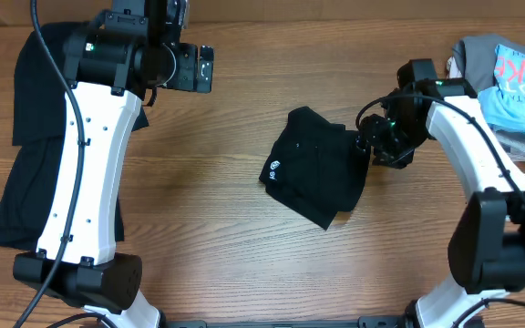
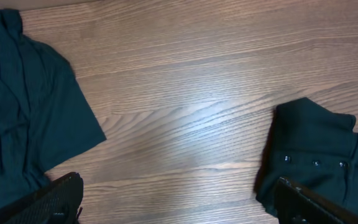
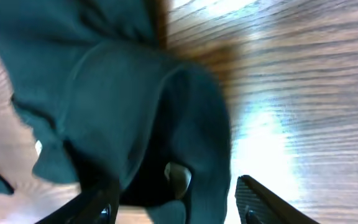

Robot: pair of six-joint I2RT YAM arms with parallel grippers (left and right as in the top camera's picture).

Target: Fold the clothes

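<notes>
Dark garment (image 3: 104,106) between wide-apart fingers of right gripper (image 3: 176,190), on wooden table (image 3: 309,74).

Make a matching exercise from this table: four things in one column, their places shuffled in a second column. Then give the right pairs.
Things
1. folded black garment
2. spread black shirt
3. light blue shirt
4. left pincer

Places
A. far right corner, on a pile of clothes
B. above bare wood, between the two black pieces
C. middle of the table, by the right pincer
D. left edge, partly under the left arm

Pairs: 1-C, 2-D, 3-A, 4-B
</notes>
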